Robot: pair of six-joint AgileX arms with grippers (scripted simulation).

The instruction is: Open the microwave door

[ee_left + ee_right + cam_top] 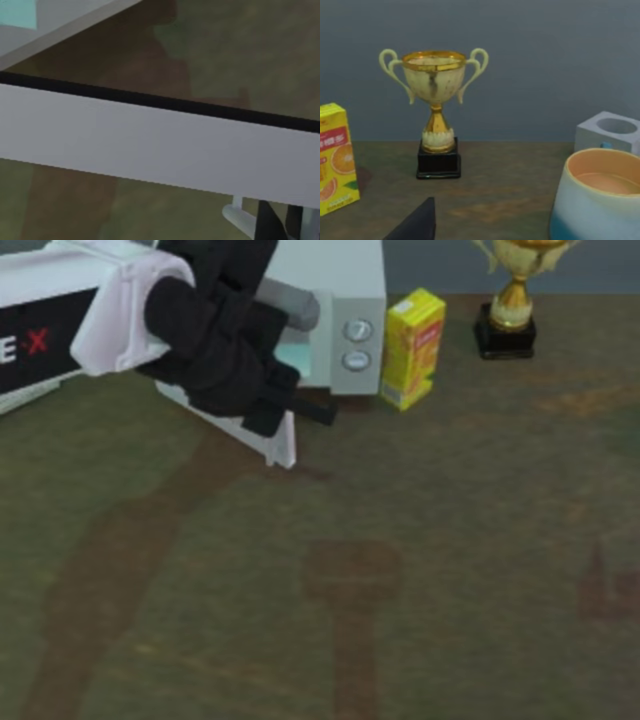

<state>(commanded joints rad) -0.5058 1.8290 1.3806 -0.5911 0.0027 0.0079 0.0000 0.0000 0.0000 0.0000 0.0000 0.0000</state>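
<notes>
White and swung well out, the microwave door stands ajar in front of the microwave, which sits at about eleven o'clock on the brown surface in the top view. The door's free edge points toward five o'clock from the oven, and the pale bluish inside shows behind it. My left claw hangs right over the door's outer end, its black fingers reaching just past the top edge; whether they are clenched on the handle or released, I cannot tell. In the left wrist view the door's broad white panel fills the middle, with a slim pale handle and dark finger parts just beside it.

At three o'clock from the microwave stands a yellow carton, touching or nearly touching the knob panel, and a gold trophy stands farther that way. The right wrist view shows the trophy, carton and a cup; only a dark tip of the right claw appears there.
</notes>
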